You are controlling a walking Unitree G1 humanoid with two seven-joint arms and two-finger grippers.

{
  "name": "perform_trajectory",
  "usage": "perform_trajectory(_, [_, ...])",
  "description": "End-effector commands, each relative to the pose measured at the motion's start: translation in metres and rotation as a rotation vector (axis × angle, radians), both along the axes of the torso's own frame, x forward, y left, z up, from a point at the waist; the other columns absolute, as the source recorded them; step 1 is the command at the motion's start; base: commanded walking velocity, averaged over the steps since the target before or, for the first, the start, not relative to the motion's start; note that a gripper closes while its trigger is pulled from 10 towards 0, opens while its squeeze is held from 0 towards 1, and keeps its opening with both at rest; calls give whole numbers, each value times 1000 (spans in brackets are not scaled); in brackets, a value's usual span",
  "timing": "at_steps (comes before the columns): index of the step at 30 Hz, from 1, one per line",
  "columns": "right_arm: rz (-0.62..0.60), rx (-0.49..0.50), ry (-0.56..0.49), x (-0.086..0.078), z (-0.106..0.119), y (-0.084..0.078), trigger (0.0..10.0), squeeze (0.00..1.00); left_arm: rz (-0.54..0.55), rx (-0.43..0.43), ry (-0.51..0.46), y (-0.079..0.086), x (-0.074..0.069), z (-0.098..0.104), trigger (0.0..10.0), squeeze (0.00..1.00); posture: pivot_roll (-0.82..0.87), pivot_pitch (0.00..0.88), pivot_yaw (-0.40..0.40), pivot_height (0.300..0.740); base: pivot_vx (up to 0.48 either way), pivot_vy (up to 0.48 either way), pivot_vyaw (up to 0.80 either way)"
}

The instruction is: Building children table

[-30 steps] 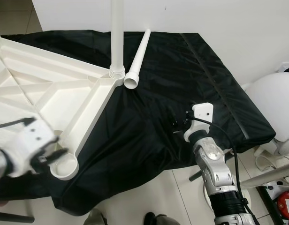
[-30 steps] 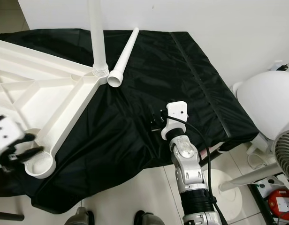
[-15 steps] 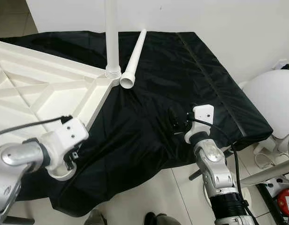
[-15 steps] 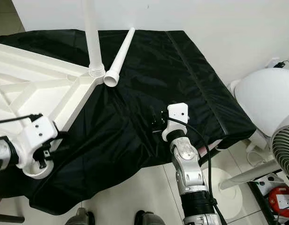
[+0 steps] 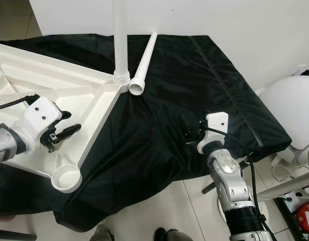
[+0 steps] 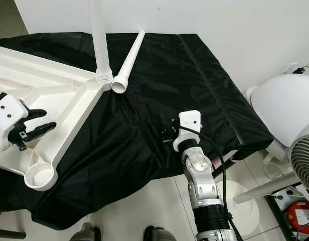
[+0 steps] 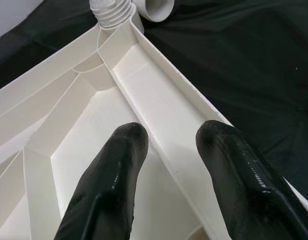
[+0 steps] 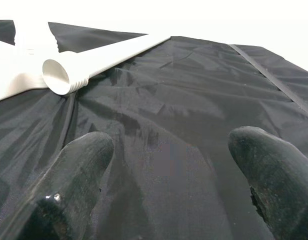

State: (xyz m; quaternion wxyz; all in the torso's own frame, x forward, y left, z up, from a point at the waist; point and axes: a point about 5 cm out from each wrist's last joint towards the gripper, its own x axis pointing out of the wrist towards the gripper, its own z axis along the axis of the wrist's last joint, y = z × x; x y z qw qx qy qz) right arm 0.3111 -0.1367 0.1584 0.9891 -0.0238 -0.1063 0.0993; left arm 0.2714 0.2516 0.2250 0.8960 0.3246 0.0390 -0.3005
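Our left gripper hovers spread over the upturned tabletop; right gripper spread, empty. Risk: bumping the upright leg or rolling the loose leg.

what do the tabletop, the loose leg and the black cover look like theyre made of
Tabletop: looks like moulded white plastic, smooth and matte; its upturned underside shows cast ribs and a round corner socket.
Loose leg: apparently the same white plastic, a hollow tube with an open, ridged end.
Cover: looks like thin synthetic fabric, maybe nylon; it wrinkles, has a slight sheen and a stitched seam.
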Motion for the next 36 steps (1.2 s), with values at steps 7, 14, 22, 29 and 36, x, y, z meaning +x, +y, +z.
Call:
perform_trajectory(7, [36,-1,11,1,-4,9,10000,0,232,-182,-87,29,13,-28,10000,0,191,111,-89,740,0,0,0])
perform_trajectory(14, [46,-8,16,1,-5,8,10000,0,114,-228,30,32,9,-38,10000,1000,190,111,-91,740,0,0,0])
perform_trajectory(22, [41,-16,24,0,-8,5,10000,0,-42,-184,189,44,-4,-40,10000,0,193,119,-90,740,0,0,0])
perform_trajectory(29, [44,-16,31,-2,-10,6,10000,0,-92,-116,328,67,-11,-40,10000,0,194,134,-89,740,0,0,0])
perform_trajectory(36, [42,-13,34,-1,-11,6,10000,0,-67,-55,394,82,-7,-33,10000,0,204,143,-95,740,0,0,0])
